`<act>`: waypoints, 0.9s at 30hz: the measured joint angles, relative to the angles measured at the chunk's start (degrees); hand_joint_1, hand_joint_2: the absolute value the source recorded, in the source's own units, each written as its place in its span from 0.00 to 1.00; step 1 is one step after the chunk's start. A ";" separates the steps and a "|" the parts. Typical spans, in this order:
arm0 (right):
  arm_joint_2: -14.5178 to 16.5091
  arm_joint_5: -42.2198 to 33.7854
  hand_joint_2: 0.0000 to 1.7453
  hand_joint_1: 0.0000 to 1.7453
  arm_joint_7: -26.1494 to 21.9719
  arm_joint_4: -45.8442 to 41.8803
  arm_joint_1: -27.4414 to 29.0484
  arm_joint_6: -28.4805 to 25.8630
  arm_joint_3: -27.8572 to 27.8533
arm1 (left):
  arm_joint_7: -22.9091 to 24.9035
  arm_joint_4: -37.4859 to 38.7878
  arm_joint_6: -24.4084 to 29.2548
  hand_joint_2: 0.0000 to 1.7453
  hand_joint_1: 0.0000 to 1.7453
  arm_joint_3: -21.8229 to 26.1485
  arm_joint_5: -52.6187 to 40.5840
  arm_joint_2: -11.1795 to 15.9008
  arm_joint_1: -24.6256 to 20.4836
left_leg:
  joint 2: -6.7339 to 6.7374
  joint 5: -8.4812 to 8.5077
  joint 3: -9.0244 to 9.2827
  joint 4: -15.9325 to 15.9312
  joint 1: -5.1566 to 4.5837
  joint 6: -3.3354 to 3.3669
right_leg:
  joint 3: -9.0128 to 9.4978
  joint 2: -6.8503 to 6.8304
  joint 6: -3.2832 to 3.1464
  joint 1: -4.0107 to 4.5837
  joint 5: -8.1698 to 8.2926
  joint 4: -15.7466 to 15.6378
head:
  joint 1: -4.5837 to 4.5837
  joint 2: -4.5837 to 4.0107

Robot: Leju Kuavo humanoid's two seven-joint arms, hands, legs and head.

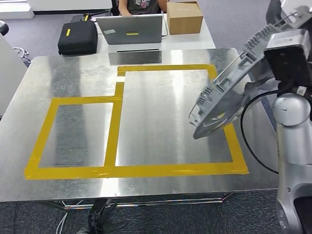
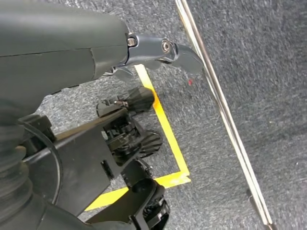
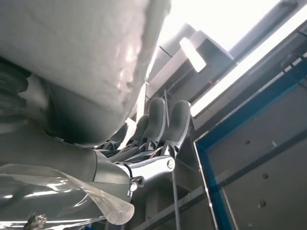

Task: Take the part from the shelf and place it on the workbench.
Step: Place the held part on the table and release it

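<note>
Operator, note the part (image 1: pixel 221 100): a grey, ribbed, disc-like piece, tilted, held in the air over the right side of the desk (image 1: pixel 73 73), above the right-hand strip of the yellow tape outline (image 1: pixel 117 122). It does not rest on the metal surface; its lower rim hangs just above the tape near the outline's right edge. Your right robot hand (image 3: pixel 159 127) grasps the part: in the right wrist view the fingers (image 3: pixel 179 120) curl up against the pale underside of the piece, and in the head view the silver right arm (image 1: pixel 294 141) rises at the right edge with a black cable looping beside it. Your left robot hand (image 2: pixel 170 50) hangs low over grey carpet beside a thin metal bar and a corner of yellow floor tape (image 2: pixel 170 139); one dark finger extends straight with nothing against it, but whether the whole hand is released or clenched you cannot tell from that view. Beyond the desk's far edge stand a grey laptop (image 1: pixel 128 29), a black case (image 1: pixel 78 37) and a cardboard box (image 1: pixel 184 17), with a person (image 1: pixel 141 6) seated behind the laptop
</note>
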 joint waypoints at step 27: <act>9.55 3.39 1.00 0.45 2.34 36.04 -12.48 8.25 8.77 | 1.86 0.02 -1.23 1.00 0.00 -1.89 -1.57 -1.22 -1.37 | -0.01 0.01 -0.10 0.08 0.00 0.02 | -0.05 0.00 0.03 -0.01 0.01 -0.01 | 0.00 0.00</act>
